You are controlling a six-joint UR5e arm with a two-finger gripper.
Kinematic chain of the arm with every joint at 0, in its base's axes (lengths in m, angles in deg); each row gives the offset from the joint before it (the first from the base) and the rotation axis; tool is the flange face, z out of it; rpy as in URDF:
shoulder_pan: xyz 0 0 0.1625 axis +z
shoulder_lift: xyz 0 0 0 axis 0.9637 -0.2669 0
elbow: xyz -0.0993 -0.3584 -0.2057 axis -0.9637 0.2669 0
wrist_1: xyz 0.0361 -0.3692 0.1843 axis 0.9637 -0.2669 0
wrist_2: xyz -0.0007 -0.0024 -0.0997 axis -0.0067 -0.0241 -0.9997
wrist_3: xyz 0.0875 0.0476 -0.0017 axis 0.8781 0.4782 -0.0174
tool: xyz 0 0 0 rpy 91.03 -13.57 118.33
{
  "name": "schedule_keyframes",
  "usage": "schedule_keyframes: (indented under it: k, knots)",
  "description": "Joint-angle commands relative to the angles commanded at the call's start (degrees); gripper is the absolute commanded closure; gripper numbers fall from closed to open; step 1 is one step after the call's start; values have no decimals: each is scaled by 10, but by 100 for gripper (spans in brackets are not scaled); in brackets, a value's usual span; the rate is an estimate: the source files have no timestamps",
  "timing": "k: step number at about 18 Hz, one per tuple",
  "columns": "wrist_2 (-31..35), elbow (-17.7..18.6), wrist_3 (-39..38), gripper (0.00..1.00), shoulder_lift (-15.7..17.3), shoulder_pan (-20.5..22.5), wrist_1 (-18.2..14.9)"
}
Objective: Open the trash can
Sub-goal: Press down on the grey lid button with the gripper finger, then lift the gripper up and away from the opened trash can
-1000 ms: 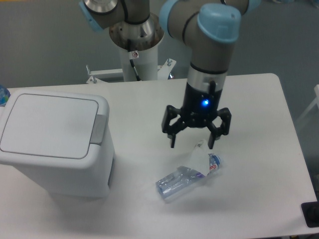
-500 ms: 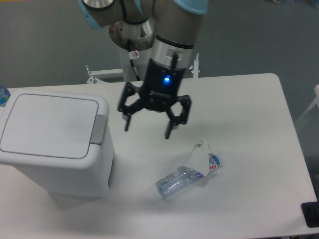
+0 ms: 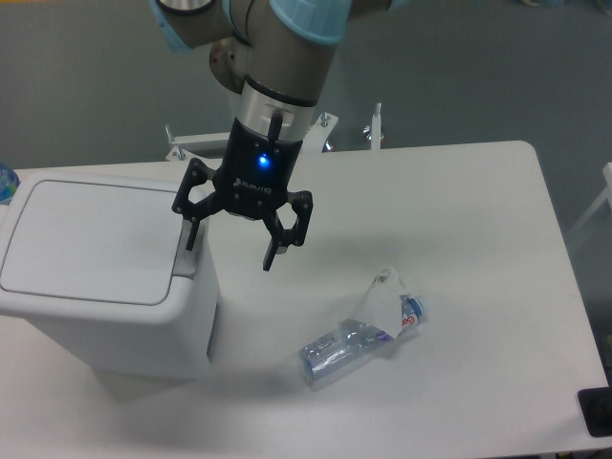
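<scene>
While the gripper point(image 3: 232, 249) hangs with fingers spread at the bin's right edge, a missed press is the main risk.
At the left of the frame the trash can point(image 3: 105, 277) sits with its lid point(image 3: 91, 239) shut; one finger point(image 3: 191, 229) overlaps the grey push-button tab point(image 3: 187, 260), the other point(image 3: 274, 251) hangs over the table point(image 3: 478, 239). Coming down off-centre could catch the rim or shove the bin; the crushed bottle point(image 3: 361, 339) lies well apart at lower centre.
</scene>
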Motion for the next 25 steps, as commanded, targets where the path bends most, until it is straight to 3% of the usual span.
schedule_keyframes:
  k: [9,25]
  knots:
    - [5,17,2,0,1,0,10]
    - [11,-1,-2,0,-4,1,6]
